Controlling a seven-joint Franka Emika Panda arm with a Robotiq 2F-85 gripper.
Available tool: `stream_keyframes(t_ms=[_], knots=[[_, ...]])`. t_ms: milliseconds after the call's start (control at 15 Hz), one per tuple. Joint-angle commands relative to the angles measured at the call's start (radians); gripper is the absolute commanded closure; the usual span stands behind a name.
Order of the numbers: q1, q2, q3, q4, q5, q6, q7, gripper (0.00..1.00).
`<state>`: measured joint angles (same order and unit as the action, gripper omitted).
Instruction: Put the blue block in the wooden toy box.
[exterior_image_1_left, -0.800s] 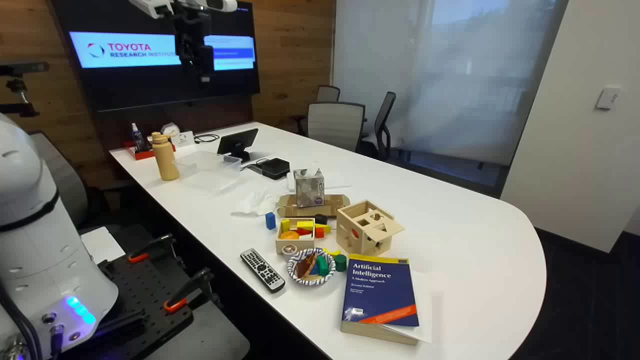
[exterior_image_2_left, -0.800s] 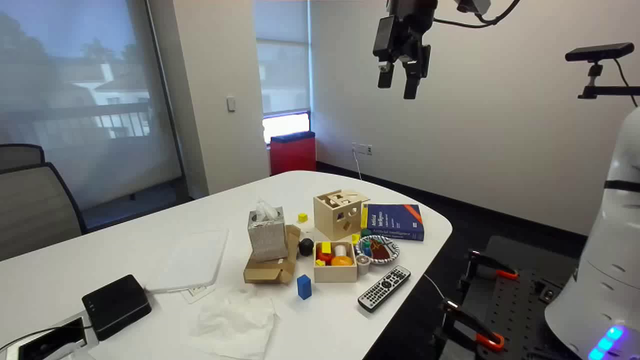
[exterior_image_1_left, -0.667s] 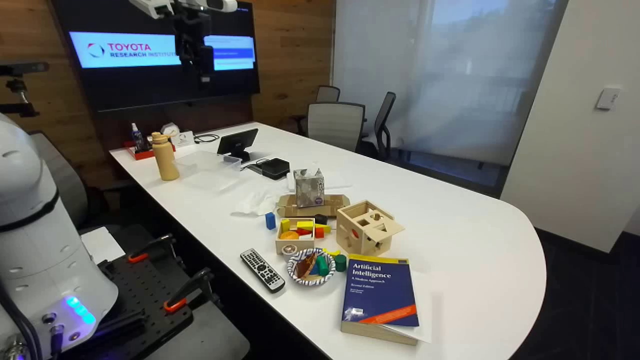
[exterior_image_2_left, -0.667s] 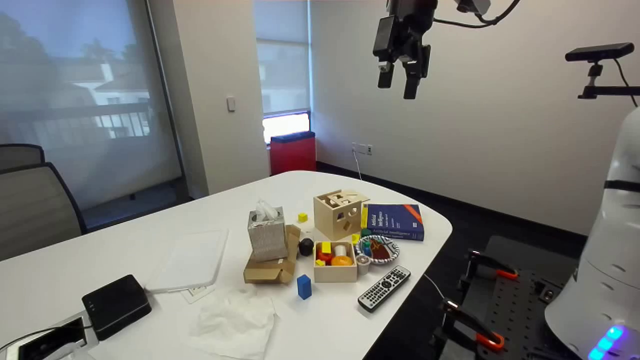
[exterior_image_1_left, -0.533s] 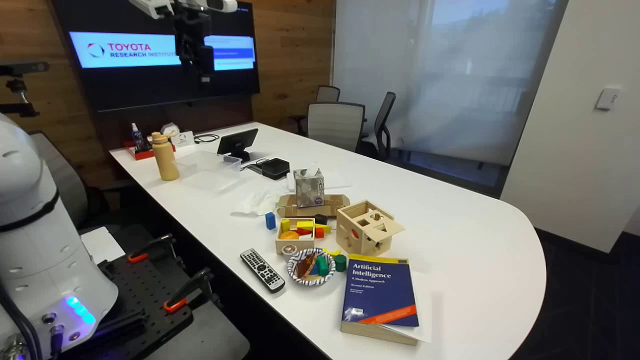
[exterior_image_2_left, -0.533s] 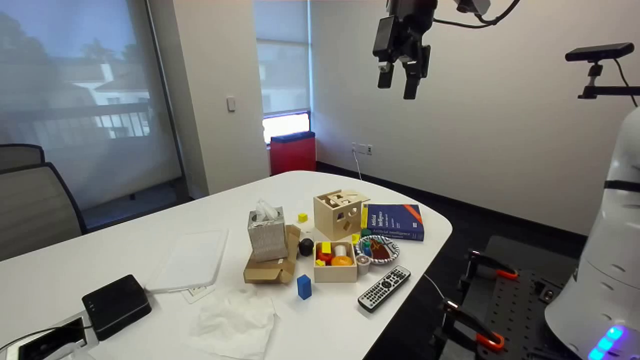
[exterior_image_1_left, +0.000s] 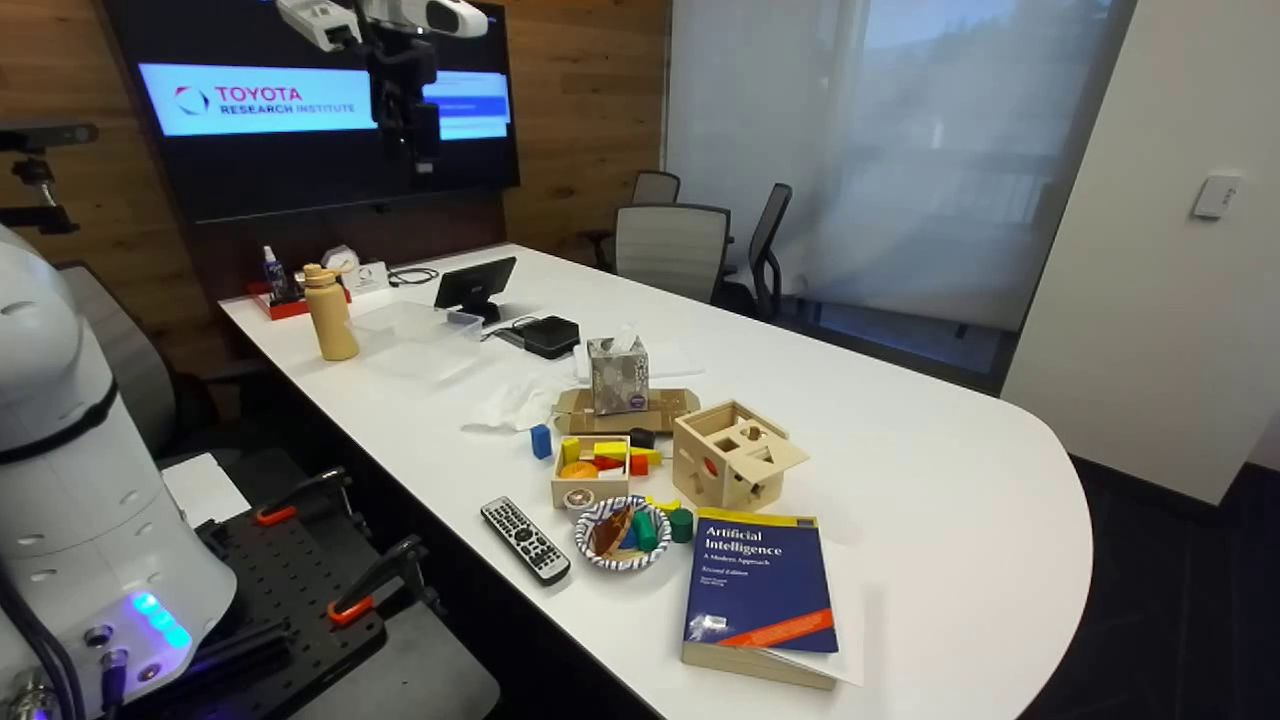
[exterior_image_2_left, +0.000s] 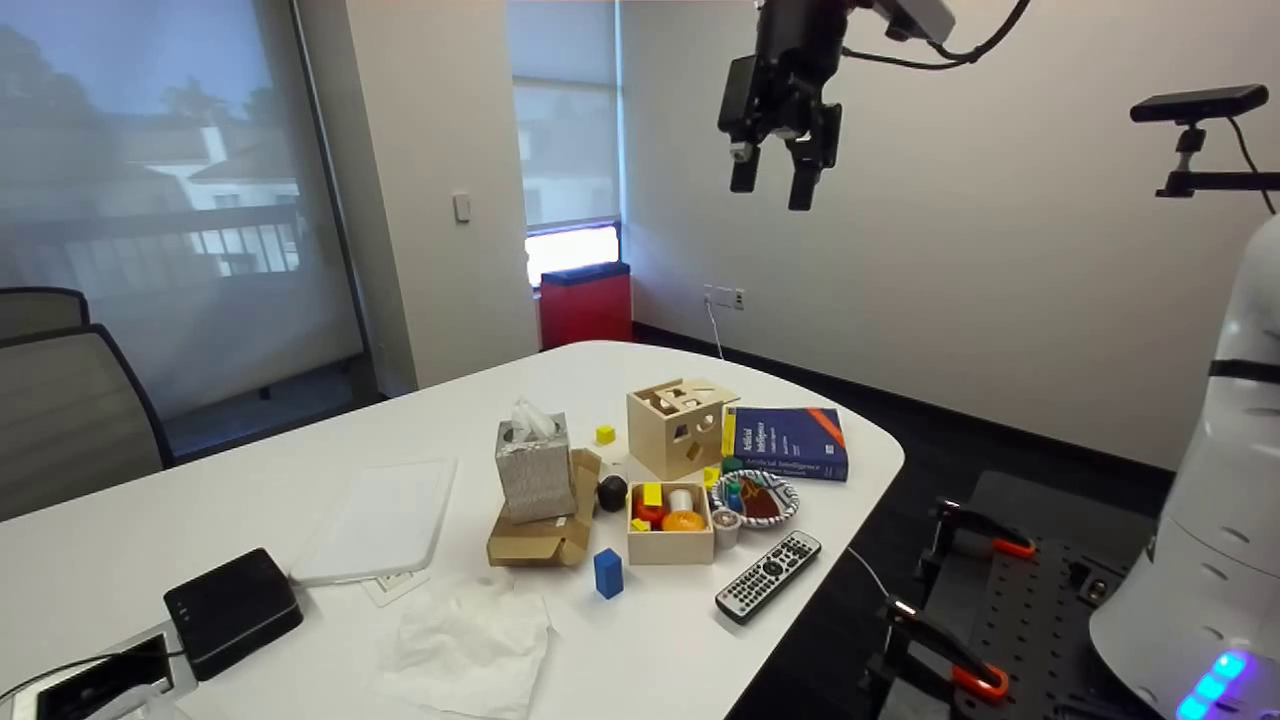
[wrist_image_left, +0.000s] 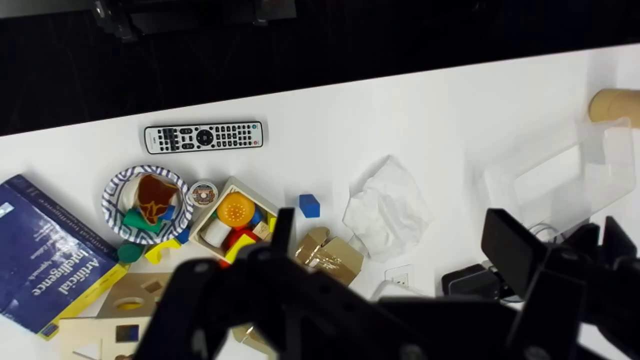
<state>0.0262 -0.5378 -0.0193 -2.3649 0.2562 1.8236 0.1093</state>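
Observation:
The blue block (exterior_image_1_left: 541, 441) stands alone on the white table; it also shows in an exterior view (exterior_image_2_left: 608, 574) and in the wrist view (wrist_image_left: 309, 205), near the left fingertip. The wooden toy box (exterior_image_1_left: 697, 478) is a pale cube with cut-out holes. Its holed lid juts out past one side, leaving an opening on top. It also shows in an exterior view (exterior_image_2_left: 652, 440) and partly in the wrist view (wrist_image_left: 102, 330), bottom left. My gripper (exterior_image_2_left: 774, 182) is open and empty, high above the table, far from both; its spread fingers (wrist_image_left: 392, 225) show in the wrist view.
A small wooden tray (exterior_image_2_left: 670, 548) of toy pieces lies between block and box. Nearby are a remote (exterior_image_2_left: 768, 577), a patterned bowl (exterior_image_1_left: 622, 562), a blue book (exterior_image_1_left: 760, 590), a tissue box (exterior_image_2_left: 535, 475) on cardboard (exterior_image_2_left: 540, 545), and crumpled white paper (wrist_image_left: 387, 212).
My gripper has moved slightly lower and sideways over the table, rightward in an exterior view and leftward in an exterior view. The block, box and other objects have not moved.

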Motion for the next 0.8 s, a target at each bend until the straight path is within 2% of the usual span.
stream_keyframes(t_ms=[0,333,733], knots=[[-0.033,0.214,0.06,0.09,-0.001,0.143,0.142,0.0],[-0.032,0.514,0.091,0.176,-0.032,0.398,0.401,0.0],[0.025,0.806,0.06,0.248,0.0,0.632,0.652,0.0]])
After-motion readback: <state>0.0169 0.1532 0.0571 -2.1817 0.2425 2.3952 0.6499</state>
